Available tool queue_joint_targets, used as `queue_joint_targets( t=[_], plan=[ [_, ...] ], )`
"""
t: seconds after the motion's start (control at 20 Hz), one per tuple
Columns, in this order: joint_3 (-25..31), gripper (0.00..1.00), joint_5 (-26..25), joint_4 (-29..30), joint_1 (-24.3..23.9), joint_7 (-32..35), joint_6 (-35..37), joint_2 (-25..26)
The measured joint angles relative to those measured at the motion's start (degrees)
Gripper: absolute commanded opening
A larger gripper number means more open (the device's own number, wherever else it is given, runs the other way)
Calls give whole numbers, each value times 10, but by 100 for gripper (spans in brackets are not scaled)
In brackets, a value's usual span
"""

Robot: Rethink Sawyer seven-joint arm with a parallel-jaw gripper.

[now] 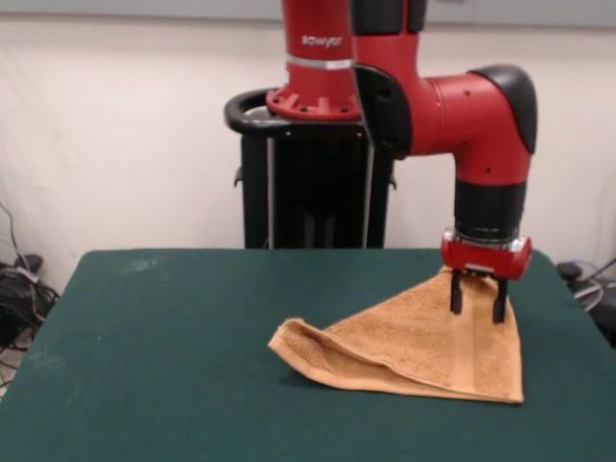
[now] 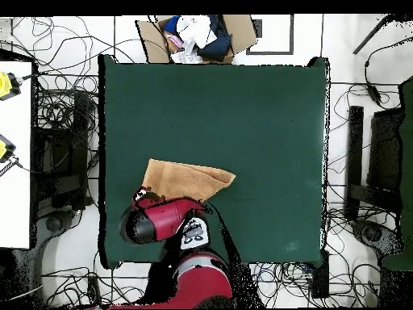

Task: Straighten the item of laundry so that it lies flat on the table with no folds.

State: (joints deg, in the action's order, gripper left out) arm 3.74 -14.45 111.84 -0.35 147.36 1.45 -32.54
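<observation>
Folded orange-tan towel [image 1: 423, 346] is what we are seeing closest to the front camera, lying on the dark green worktop [image 1: 154, 356] in a rough triangle. From the front, it is sitting toward the right edge, about midway between the near and far edges; overhead, the towel [image 2: 185, 179] is lying beside the robot's edge. We are seeing the red arm's fingers [image 1: 477, 295] hanging spread apart over the towel's raised peak, their tips in front of the cloth. We cannot tell whether they are touching it.
</observation>
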Motion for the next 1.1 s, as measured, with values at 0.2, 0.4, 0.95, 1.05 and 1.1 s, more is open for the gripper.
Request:
queue_joint_targets(
  t=[0.2, 0.4, 0.95, 1.05, 1.1],
  plan=[
    [0, 100, 3, 0, -1, 0, 0, -11],
    [1, 100, 8, 5, -1, 0, 0, -25],
    [25, 100, 17, 12, -1, 0, 0, -40],
    [34, 100, 17, 12, -1, 0, 0, -35],
    [35, 100, 17, 12, -1, 0, 0, -33]
  ],
)
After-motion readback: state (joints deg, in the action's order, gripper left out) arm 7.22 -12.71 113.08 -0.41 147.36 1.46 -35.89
